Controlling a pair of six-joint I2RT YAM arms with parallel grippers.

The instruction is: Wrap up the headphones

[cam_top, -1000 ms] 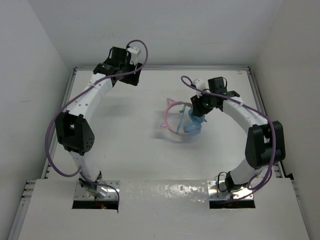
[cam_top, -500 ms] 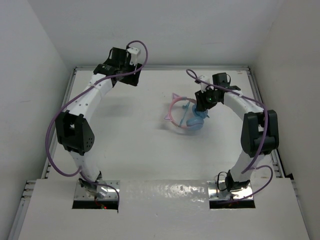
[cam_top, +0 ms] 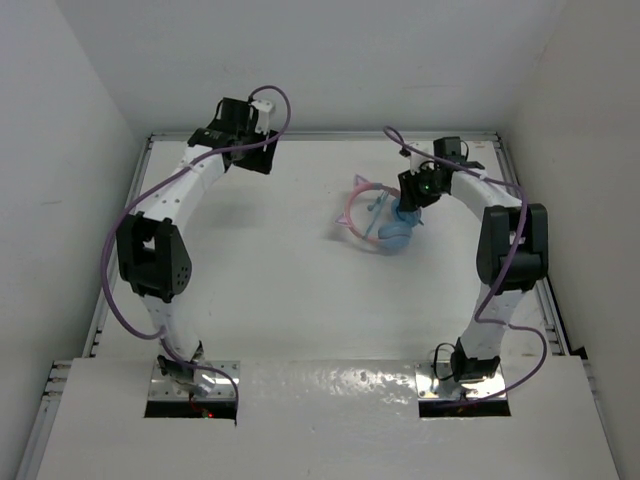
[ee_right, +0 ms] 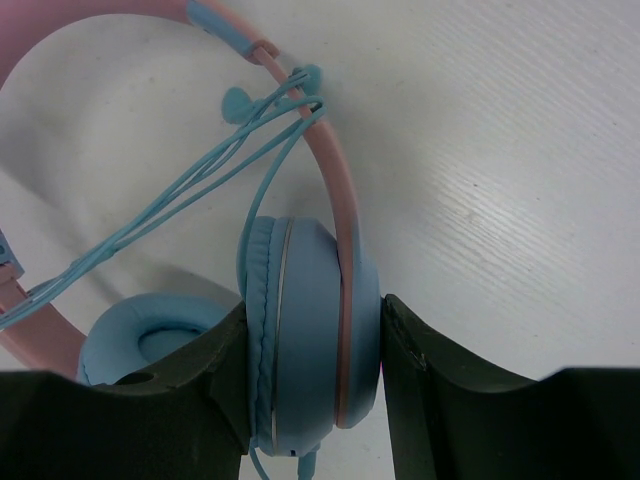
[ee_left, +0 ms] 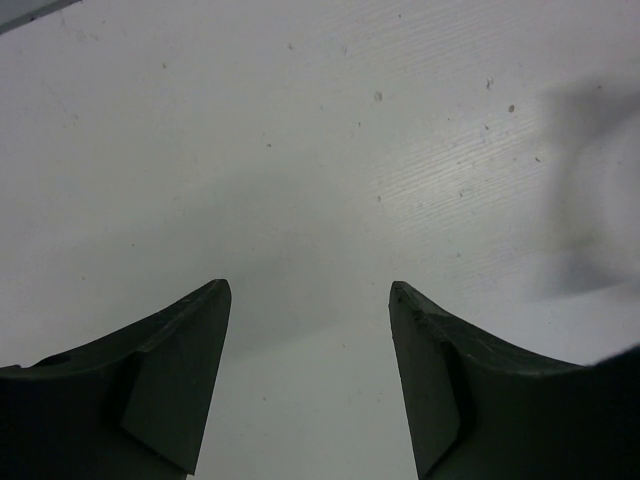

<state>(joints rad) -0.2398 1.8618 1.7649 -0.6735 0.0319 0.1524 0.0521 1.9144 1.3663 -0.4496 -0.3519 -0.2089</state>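
The headphones [cam_top: 385, 222] have light blue ear cups and a pink headband with cat-ear points; they are at the back right of the table. My right gripper [cam_top: 408, 205] is shut on one ear cup [ee_right: 310, 330], its fingers pressing both sides. The pink headband [ee_right: 335, 190] arcs up and left, with several turns of thin pale blue cable [ee_right: 200, 185] strung across it. The second ear cup [ee_right: 150, 340] shows at lower left. My left gripper [cam_top: 262, 160] is open and empty over bare table at the back left; its fingers [ee_left: 170, 380] stand wide apart.
White walls enclose the table on three sides, and the right arm works close to the back right corner. Thick purple robot cables [cam_top: 110, 270] loop beside both arms.
My right gripper has carried the headphones toward the back right, away from the table's middle. The left arm has barely shifted.
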